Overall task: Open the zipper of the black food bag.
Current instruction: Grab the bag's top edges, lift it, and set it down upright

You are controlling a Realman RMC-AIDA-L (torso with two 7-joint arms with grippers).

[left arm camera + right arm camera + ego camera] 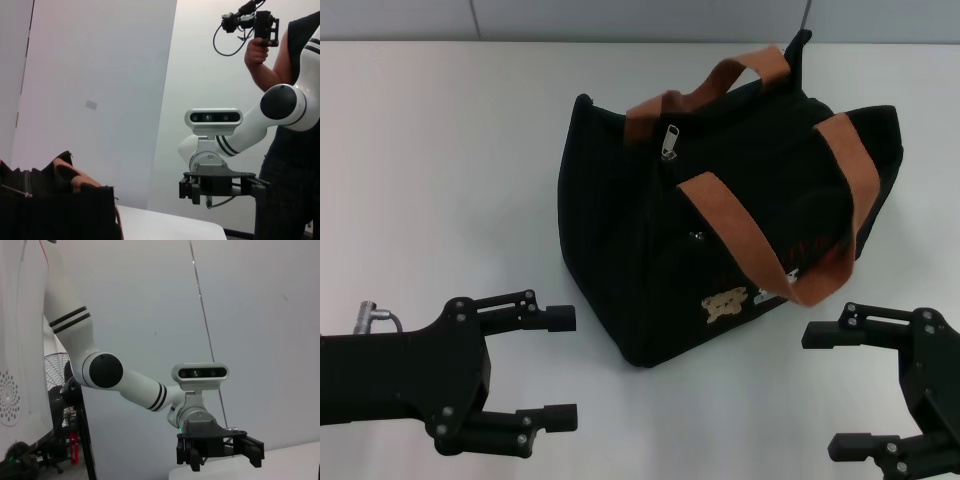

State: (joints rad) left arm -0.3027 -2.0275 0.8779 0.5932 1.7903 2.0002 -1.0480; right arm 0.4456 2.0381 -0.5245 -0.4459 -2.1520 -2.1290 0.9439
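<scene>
- Step in hand: approach not begun; the zipper (669, 141) appears fully closed, its silver pull lying at the end of the black food bag (650, 250) toward the left arm's side.
- Left gripper (560, 368): wide open, empty, low; bag ahead and inward.
- Right gripper (823, 390): wide open, empty; bag ahead and inward.
- Next: one gripper likely steadies the bag, the other pinches the pull.
- Clearance: bare table (440, 180) around; the brown handles (740, 225) lie to either side of the zip line.
</scene>
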